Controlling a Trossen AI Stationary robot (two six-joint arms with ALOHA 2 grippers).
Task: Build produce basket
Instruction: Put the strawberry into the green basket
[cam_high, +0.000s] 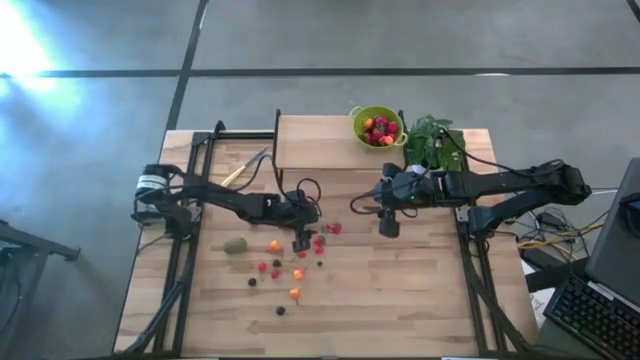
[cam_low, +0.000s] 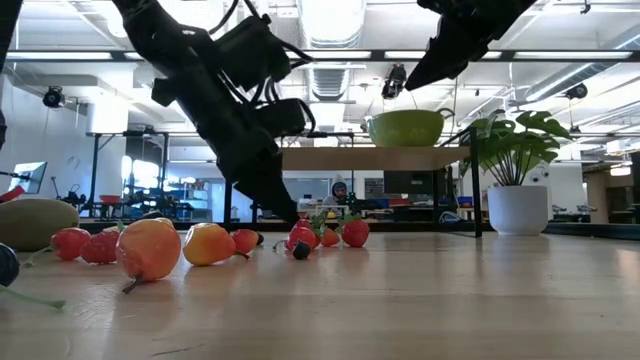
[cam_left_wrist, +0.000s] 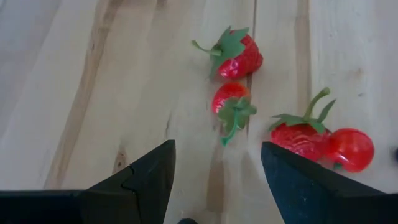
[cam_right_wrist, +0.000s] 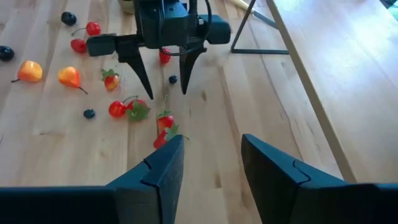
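The lime-green produce basket (cam_high: 378, 127) stands on a raised wooden shelf at the back and holds several red fruits. Loose produce lies on the table: strawberries (cam_left_wrist: 236, 55), orange fruits (cam_high: 275, 246), dark berries (cam_high: 252, 282) and a kiwi-like fruit (cam_high: 235, 245). My left gripper (cam_left_wrist: 217, 147) is open and points slantwise down, low over the table. A strawberry (cam_left_wrist: 230, 99) lies just ahead of its fingertips. My right gripper (cam_right_wrist: 212, 140) is open, higher up and to the right, with nothing between its fingers. It faces my left gripper (cam_right_wrist: 166, 92).
A potted plant (cam_high: 432, 143) stands right of the basket. A yellow-handled knife (cam_high: 243, 168) lies at the back left. The shelf's black metal legs (cam_right_wrist: 252, 31) stand near the fruit. The near right part of the table top (cam_high: 400, 300) is bare wood.
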